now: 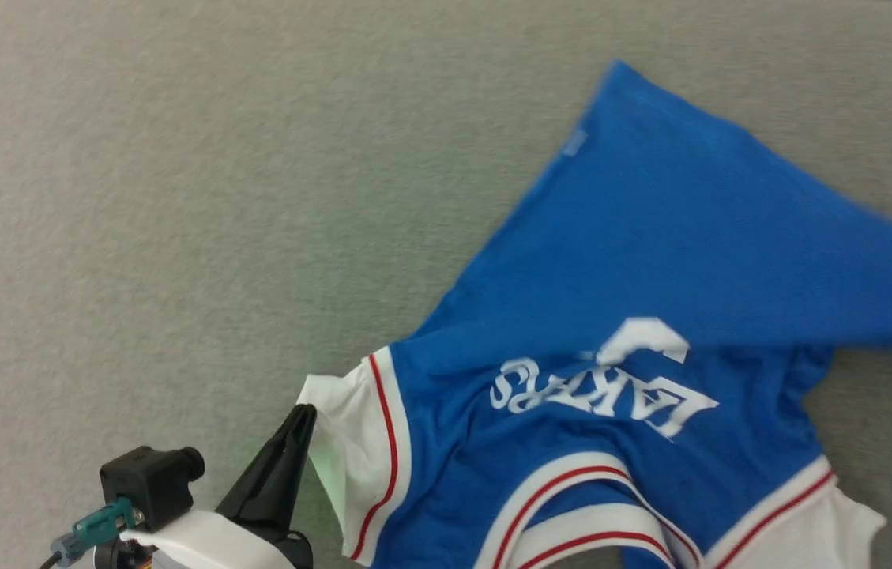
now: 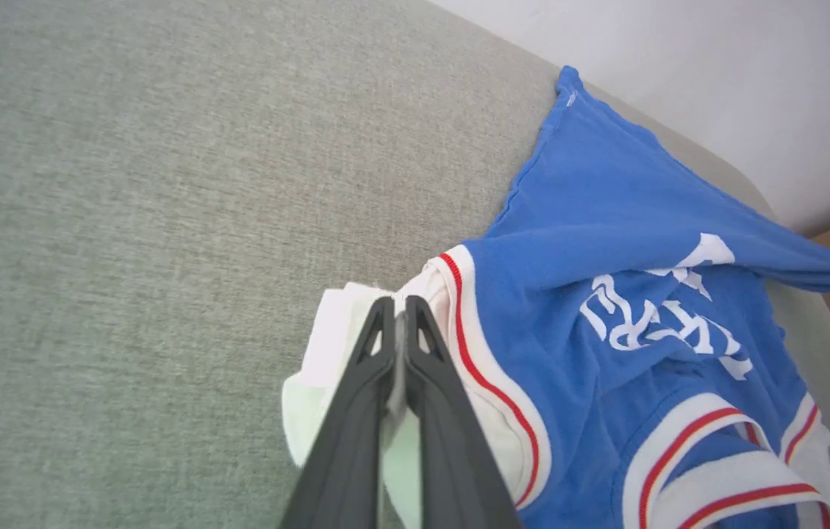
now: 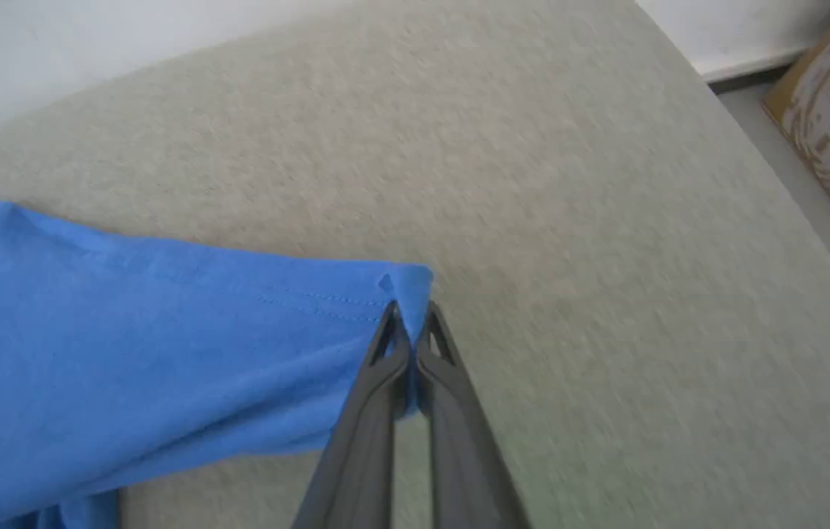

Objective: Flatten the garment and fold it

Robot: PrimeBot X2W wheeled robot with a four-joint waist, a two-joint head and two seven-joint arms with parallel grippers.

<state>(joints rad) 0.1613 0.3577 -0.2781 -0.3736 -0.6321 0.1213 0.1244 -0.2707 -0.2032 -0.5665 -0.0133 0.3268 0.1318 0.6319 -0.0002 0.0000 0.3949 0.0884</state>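
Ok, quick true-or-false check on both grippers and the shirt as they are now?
1. The left gripper is shut on the shirt's white sleeve. True.
2. The right gripper hangs open, off the shirt. False: it is shut on a blue hem corner.
3. The shirt lies fully flat. False: a blue fold covers part of the white lettering.
4. The shirt rests on a grey-green cloth surface. True.

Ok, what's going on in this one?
The robot is handling a blue T-shirt on a grey-green fabric surface. Its left gripper is shut on one white sleeve, its right gripper on a blue hem corner. The shirt is not flat yet: its lower part lies folded partly over the chest print.
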